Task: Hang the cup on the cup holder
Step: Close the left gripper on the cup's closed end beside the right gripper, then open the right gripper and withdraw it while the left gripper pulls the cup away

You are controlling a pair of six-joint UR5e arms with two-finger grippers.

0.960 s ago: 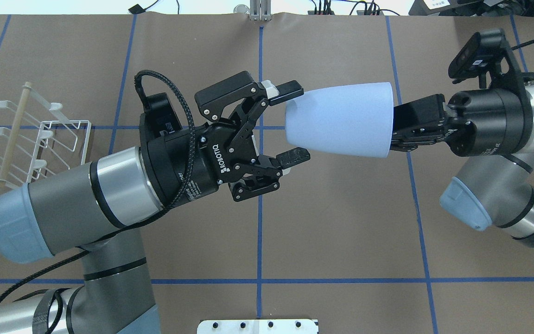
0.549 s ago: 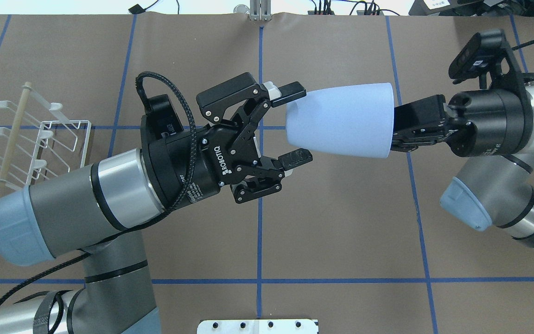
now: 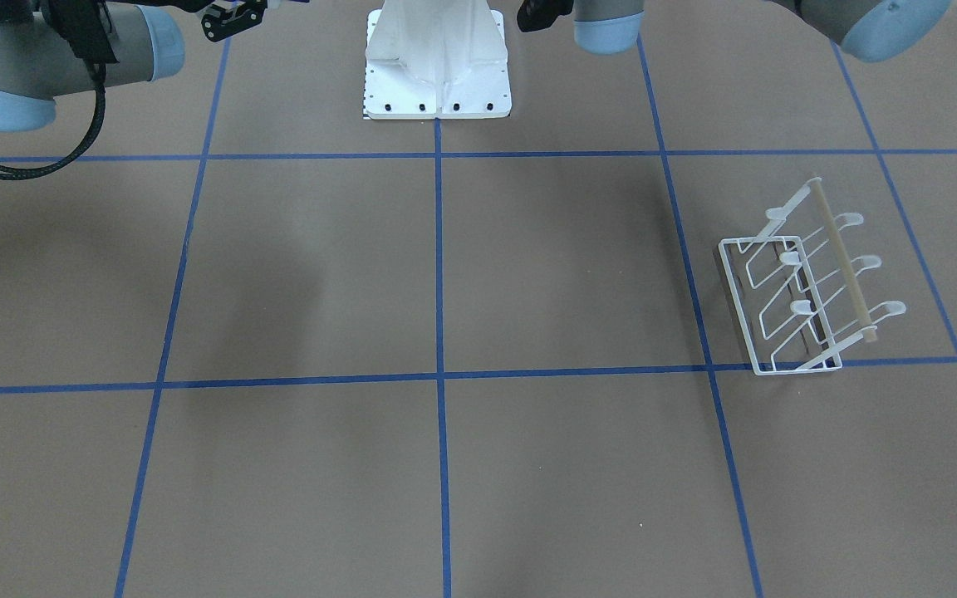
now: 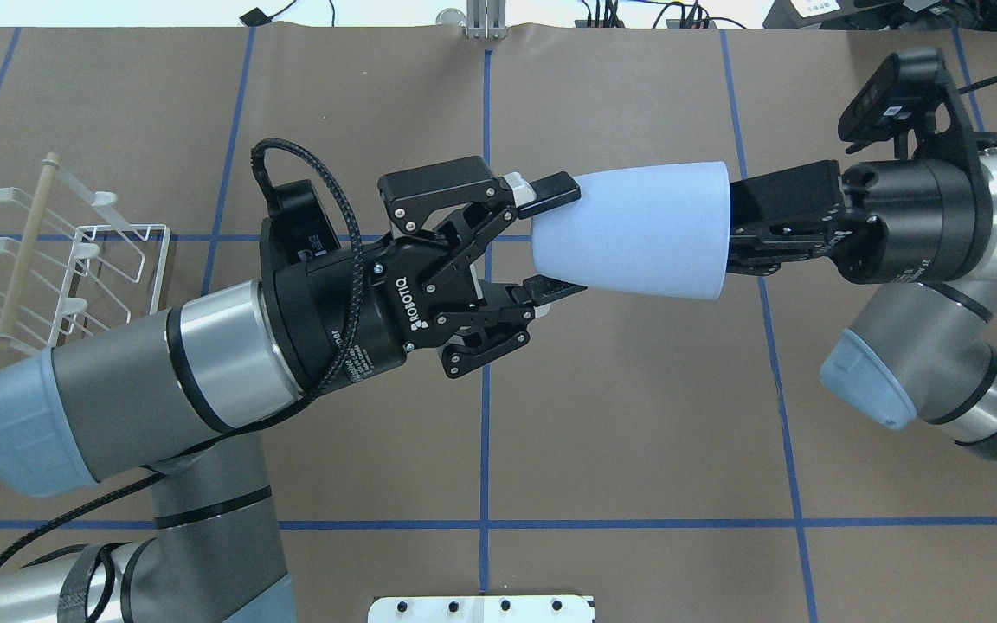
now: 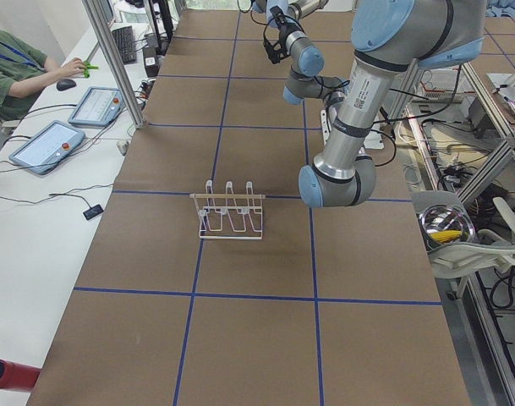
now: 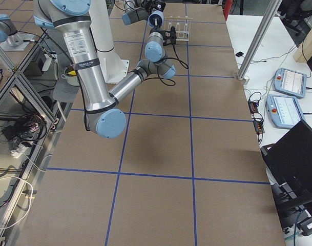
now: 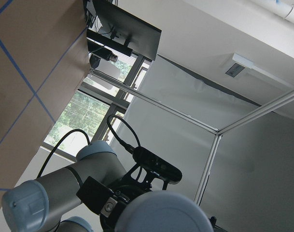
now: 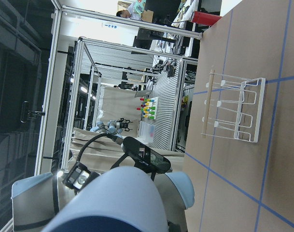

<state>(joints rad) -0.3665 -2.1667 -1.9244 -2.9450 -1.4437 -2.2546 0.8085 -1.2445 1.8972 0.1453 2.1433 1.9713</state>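
Observation:
The pale blue cup (image 4: 637, 229) hangs on its side in the air over the middle of the table, narrow base to the left. My left gripper (image 4: 563, 240) has its two fingers against the cup's base, one above and one below. At the wide rim, my right gripper (image 4: 736, 232) is opening to let go of the cup. The cup fills the bottom of both wrist views (image 7: 161, 212) (image 8: 113, 203). The white wire cup holder (image 4: 74, 260) with its wooden rod stands on the table at the far left, also in the front view (image 3: 802, 291), with nothing hanging on it.
The white robot base (image 3: 437, 66) sits at the table's near edge. Blue tape lines cross the brown table (image 3: 445, 274). A person (image 5: 12, 68) sits at a side desk with tablets (image 5: 50, 144) beyond the table's far edge.
The left gripper's fingers have closed in from a wide gap onto the cup's base. The right arm has shifted slightly toward the far side, and the cup's rim end slightly toward the near side.

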